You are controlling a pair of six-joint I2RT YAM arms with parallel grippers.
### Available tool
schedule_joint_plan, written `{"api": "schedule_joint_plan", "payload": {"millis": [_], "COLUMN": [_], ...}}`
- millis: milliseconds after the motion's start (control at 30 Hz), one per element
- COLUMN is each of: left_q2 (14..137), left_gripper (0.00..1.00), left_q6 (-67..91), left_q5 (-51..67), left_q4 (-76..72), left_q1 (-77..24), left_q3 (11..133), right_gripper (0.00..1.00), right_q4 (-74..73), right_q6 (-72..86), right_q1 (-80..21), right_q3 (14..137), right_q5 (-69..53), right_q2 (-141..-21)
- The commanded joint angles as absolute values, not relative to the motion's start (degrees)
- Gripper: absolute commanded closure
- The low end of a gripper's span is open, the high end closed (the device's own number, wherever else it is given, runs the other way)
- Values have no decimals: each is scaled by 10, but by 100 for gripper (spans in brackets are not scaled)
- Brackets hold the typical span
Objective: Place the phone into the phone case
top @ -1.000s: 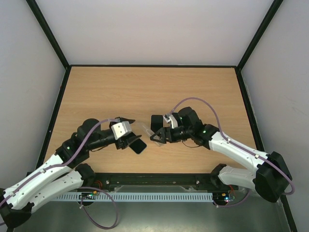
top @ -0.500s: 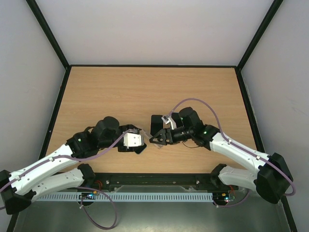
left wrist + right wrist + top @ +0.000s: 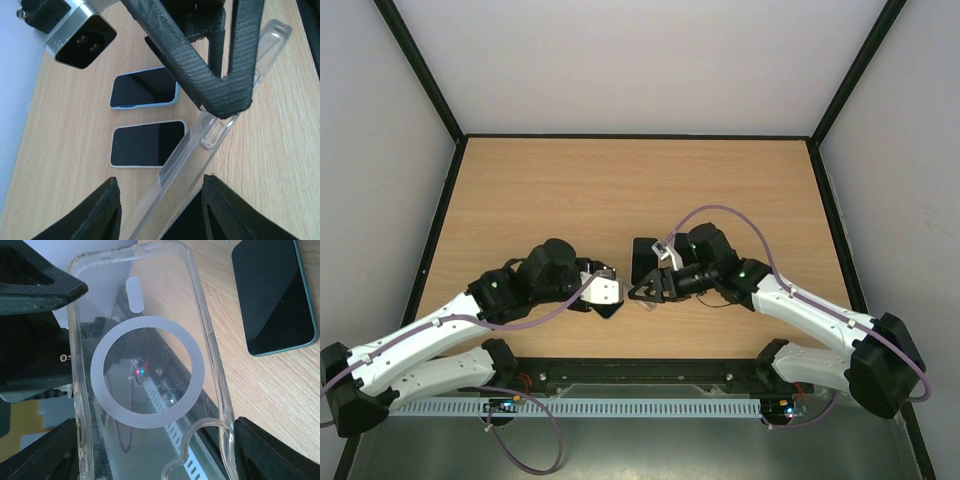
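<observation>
At left, the left gripper [image 3: 161, 179] is shown with jaws partly apart on either side of the near end of the phone case [image 3: 215, 135]. A gap is left at 1 finger, so nothing is clamped. The case is clear plastic with rounded corners. A white ring, a short white bar and a camera cut-out are seen on its back in the right wrist view. It is held tilted above the table [image 3: 620, 180], between the 2 grippers, its long sides clamped by the wide-set jaws of the right gripper [image 3: 645, 290]. A phone [image 3: 642, 258], dark-screened, lies flat just beyond. Count: 1 case; 2 phones seen from the left wrist.
</observation>
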State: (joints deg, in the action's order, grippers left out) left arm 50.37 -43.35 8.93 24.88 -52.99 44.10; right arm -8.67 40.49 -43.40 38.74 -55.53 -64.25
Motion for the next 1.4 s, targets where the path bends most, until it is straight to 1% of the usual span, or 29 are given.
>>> {"api": "schedule_joint_plan", "payload": {"millis": [0,100,200,300,467,567,667,800,833,900,1033,1100,1167,1200,1267,1300,1367], "left_q2": [511,517,522,522,516,514,508,503,505,511,540,557,575,586,599,602,599], "left_gripper": [58,62,69,78,86,91,97,97,96,87,73,69,59,54,39,33,31], "left_q6": [-454,-456,-458,-456,-438,-424,-402,-344,-316,-226,-45,52,141,187,254,283,349], "left_q5": [93,89,83,83,70,48,23,-14,-29,-64,-102,-135,-154,-158,-126,-113,-92], "left_q4": [246,254,261,259,252,244,229,197,184,150,126,140,172,189,219,232,250], "left_q1": [-533,-533,-533,-533,-533,-533,-532,-532,-531,-522,-486,-466,-432,-410,-360,-335,-288], "left_q3": [460,460,459,457,458,457,446,429,427,425,438,450,463,470,478,478,471], "right_gripper": [39,38,39,39,38,33,25,19,19,18,21,24,27,28,30,31,31], "right_q4": [-70,-55,-52,-41,-41,-57,-30,-67,-76,-75,-74,-70,-75,-80,-87,-92,-105], "right_q6": [403,412,414,421,417,414,443,452,453,459,472,480,481,478,472,469,463], "right_q1": [-438,-439,-438,-439,-438,-439,-438,-439,-438,-438,-438,-439,-439,-440,-441,-442,-445], "right_q3": [393,389,387,379,376,383,372,377,378,369,351,340,334,335,335,337,344], "right_q5": [-578,-581,-581,-585,-569,-519,-487,-364,-336,-305,-284,-280,-265,-257,-239,-231,-217], "right_q2": [-647,-641,-639,-640,-641,-637,-618,-586,-580,-570,-570,-570,-569,-569,-571,-575,-584]}}
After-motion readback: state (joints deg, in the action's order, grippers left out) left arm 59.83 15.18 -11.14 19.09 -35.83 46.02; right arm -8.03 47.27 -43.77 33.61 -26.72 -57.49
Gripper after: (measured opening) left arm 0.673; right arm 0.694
